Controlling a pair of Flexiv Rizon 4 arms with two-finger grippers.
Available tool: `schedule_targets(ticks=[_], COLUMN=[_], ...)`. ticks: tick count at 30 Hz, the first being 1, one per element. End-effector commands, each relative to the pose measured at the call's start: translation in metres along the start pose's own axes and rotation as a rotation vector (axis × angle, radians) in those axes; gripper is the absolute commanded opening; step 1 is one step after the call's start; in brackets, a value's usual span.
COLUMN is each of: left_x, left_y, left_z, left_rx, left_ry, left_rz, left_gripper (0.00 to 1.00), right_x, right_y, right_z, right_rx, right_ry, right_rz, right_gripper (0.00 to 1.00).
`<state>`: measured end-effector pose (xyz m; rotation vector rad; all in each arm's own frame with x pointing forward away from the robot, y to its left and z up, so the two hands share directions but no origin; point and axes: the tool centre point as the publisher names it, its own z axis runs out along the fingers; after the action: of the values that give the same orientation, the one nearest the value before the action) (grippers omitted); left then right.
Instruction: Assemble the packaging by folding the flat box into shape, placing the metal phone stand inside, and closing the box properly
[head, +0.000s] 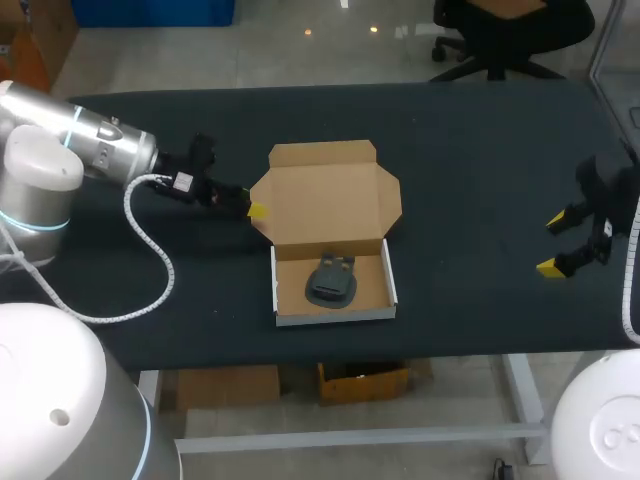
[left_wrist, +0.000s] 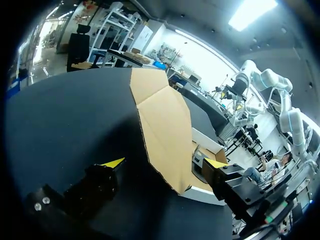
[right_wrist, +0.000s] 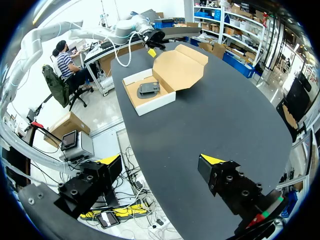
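The cardboard box (head: 334, 285) sits mid-table as a shallow tray with white outer walls, and its brown lid (head: 325, 195) stands open, leaning away from the front edge. The dark grey metal phone stand (head: 332, 280) lies inside the tray. My left gripper (head: 250, 206) is open at the lid's left edge. In the left wrist view the lid (left_wrist: 165, 125) reaches between the open fingers of this gripper (left_wrist: 164, 163). My right gripper (head: 553, 245) hangs open near the table's right edge, far from the box. Its wrist view shows the right gripper (right_wrist: 161, 160) empty, with the box (right_wrist: 150, 92) and stand (right_wrist: 148, 89) far ahead.
The black table (head: 480, 150) carries nothing else. A white cable (head: 150, 250) loops from my left arm down over the table's left part. Bare tabletop lies between the box and my right gripper.
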<state>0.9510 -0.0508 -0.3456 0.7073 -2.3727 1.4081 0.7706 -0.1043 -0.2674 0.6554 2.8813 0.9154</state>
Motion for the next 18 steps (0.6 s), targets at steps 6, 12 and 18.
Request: schedule_targets(ticks=[6, 12, 18], left_x=[-0.004, -0.003, -0.002], left_y=[-0.006, -0.007, -0.007], left_z=[0.011, 0.015, 0.018], left_rx=[-0.004, -0.003, 0.000], left_ry=[0.060, 0.069, 0.077], left_rz=[0.012, 0.014, 0.015], left_gripper=[1.00, 1.00, 0.91], right_x=[0.000, 0.000, -0.001], right_y=[-0.001, -0.001, 0.001], right_z=[-0.001, -0.001, 0.000], right_rx=[-0.003, -0.001, 0.004], right_ry=[0.001, 0.001, 0.004], right_rz=[-0.001, -0.003, -0.009], right_gripper=[1.00, 1.00, 1.00])
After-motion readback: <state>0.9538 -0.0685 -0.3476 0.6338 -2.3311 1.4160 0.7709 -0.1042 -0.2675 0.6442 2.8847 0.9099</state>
